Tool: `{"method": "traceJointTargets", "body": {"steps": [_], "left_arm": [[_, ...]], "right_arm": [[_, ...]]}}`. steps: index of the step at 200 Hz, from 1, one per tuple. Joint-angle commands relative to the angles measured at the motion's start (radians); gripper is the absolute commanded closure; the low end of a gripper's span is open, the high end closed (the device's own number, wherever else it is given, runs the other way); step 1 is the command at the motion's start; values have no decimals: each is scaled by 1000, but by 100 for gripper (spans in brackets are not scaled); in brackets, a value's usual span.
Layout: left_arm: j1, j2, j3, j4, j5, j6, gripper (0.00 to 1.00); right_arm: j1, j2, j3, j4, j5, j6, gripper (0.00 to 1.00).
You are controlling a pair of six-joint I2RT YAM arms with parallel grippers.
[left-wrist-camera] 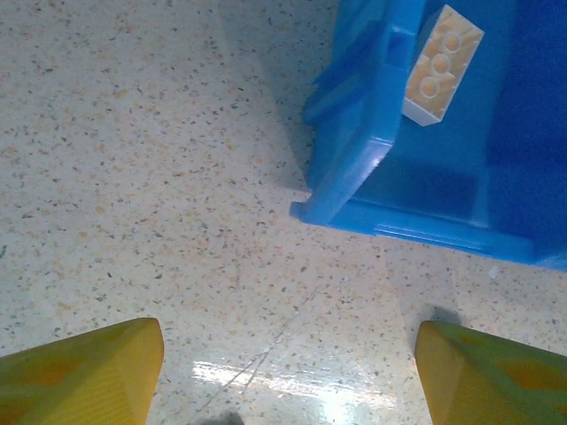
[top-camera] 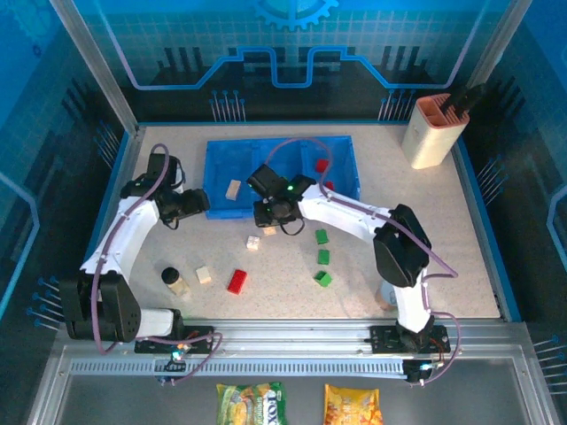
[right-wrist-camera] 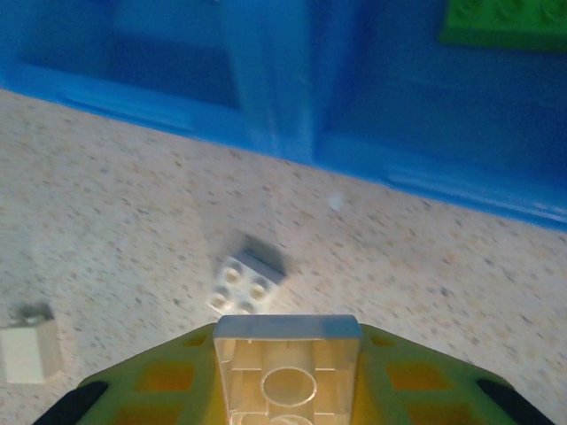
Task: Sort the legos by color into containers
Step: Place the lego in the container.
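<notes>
Beyond the right claw (top-camera: 267, 220), gripping a cream lego (right-wrist-camera: 288, 376), one tray (right-wrist-camera: 133, 88) compartment holds a green lego (right-wrist-camera: 500, 22); left claw (left-wrist-camera: 283, 372) gapes wide.

the left arm (top-camera: 120, 235) and right arm (top-camera: 341, 211) are white-shelled with black joints and black bases, a lilac cable (top-camera: 165, 171) looping along each, a green light (top-camera: 289, 188) on the right wrist, and yellow wedge-shaped fingers (left-wrist-camera: 89, 372).

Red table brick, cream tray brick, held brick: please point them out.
Red table brick (top-camera: 236, 282), top view, middle.
Cream tray brick (left-wrist-camera: 440, 66), left wrist view, studded top.
Held brick (right-wrist-camera: 288, 372), right wrist view, hollow underside.
</notes>
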Motion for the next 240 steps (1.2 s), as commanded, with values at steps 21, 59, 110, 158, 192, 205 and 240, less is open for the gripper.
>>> {"method": "traceJointTargets", "body": {"steps": [21,59,110,158,192,205,240], "left_arm": [[24,-48,-21,45,24,23,24],[27,-73,-34,54,23,17,24],[27,-77,-36,55,36,12,24],[27,-91,-41,59,29,12,24],[27,-94,-41,60,26,12,24],[27,-97,-42,63,25,11,24],[27,-99,-42,62,23,12,24]], "right_arm": [[51,57,88,96,129,50,69],[82,114,153,189,268,81,72],[104,247,305,255,449,59,71],[113,403,488,236,603,21,71],[111,482,569,222,665,5,71],[105,503,584,215,665,14,72],[102,564,623,194,669,29,72]]}}
